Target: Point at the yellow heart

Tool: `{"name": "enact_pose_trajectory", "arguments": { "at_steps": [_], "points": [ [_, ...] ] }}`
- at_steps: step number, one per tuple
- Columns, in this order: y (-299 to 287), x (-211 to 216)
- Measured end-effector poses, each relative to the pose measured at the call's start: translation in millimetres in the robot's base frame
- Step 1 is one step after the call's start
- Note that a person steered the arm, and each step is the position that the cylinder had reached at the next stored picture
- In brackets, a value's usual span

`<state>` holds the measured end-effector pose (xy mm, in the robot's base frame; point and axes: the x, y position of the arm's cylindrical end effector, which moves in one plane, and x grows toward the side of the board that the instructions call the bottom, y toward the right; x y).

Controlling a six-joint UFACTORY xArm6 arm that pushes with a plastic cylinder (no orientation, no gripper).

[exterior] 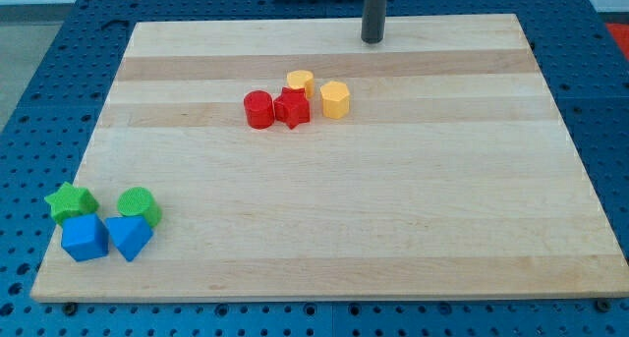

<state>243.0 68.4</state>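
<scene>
A pale wooden worktop lay on a blue pegboard base and filled nearly the whole view.

Near its bottom left corner sat a tight cluster of four blocks. A green star was furthest toward the left edge, with a blue cube just below it. Beside these stood a green cylinder, and a blue triangular block touched it from below and pressed against the cube.

Further right, toward the top edge and a little left of the middle, lay a second cluster. A red cylinder came first, touching a red star. Just behind the star, on the side nearer the top edge, sat a yellow block, which seemed to be the yellow heart, though its shape was too small for me to make out surely. A yellow hexagonal block stood just to the right of the star.

Right of that group, close to the top edge, my dark rod came down from above, and my tip rested on the worktop. It stood apart from every block, above and to the right of the yellow pair, touching none. My end effector was a plain rod with no jaws, so it neither opened nor closed.
</scene>
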Motion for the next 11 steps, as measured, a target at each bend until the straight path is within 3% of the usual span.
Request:
{"name": "enact_pose_trajectory", "arguments": {
  "at_steps": [2,6,11],
  "points": [
    [-1.0,47.2],
    [-14.3,87.9],
    [-92.0,88.8]
  ]
}}
